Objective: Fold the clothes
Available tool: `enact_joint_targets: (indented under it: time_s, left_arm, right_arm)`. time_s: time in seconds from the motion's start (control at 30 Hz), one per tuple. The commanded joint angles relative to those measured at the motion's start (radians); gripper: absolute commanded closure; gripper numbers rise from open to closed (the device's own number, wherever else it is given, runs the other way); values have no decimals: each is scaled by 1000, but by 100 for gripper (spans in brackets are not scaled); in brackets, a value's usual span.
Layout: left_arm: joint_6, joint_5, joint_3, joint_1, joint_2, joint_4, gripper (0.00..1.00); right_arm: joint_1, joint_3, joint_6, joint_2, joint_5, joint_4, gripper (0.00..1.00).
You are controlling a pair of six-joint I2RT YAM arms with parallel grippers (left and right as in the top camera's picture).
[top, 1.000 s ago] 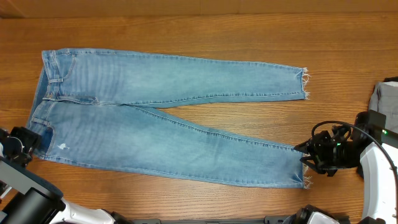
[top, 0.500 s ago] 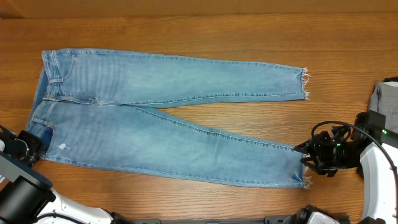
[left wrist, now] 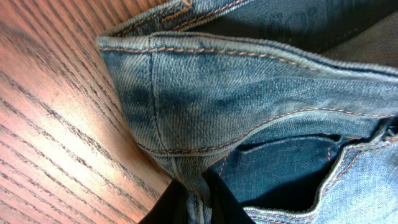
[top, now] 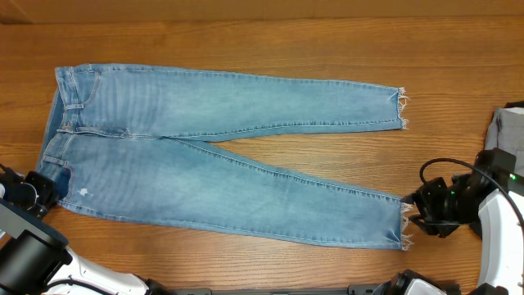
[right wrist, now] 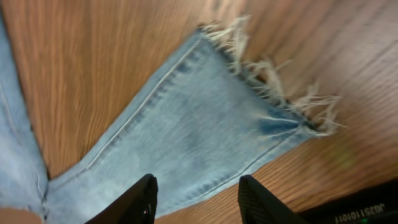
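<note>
The light blue jeans (top: 205, 176) lie flat on the wooden table, waist at the left and both legs running right. My left gripper (top: 37, 190) is at the waistband's near corner. In the left wrist view its dark fingers (left wrist: 189, 208) are shut on a pinched fold of the jeans (left wrist: 249, 106). My right gripper (top: 411, 210) is at the near leg's frayed hem. In the right wrist view its fingers (right wrist: 199, 190) are open, with the hem end of the jeans (right wrist: 205, 118) lying flat between and beyond them.
A plain grey garment (top: 508, 131) lies at the right table edge, behind the right arm. Bare wooden table (top: 246, 49) surrounds the jeans. The far leg's frayed hem (top: 401, 111) lies at the right.
My right gripper has moved a little to the right, but the near leg's hem has hardly moved. The left gripper has shifted slightly at the waistband corner.
</note>
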Motion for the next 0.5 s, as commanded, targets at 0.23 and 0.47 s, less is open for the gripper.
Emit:
enact_joint_targets:
  time_s: [0.23,0.47]
  left_arm:
    - [6,31,17,-8,-68,-23,84]
    - [3,49,17,-8,-68,-21,84]
  right_arm:
    - [-7,-241,163,-13,34,98,55]
    - [-8,-389,229,-13,52,229,55]
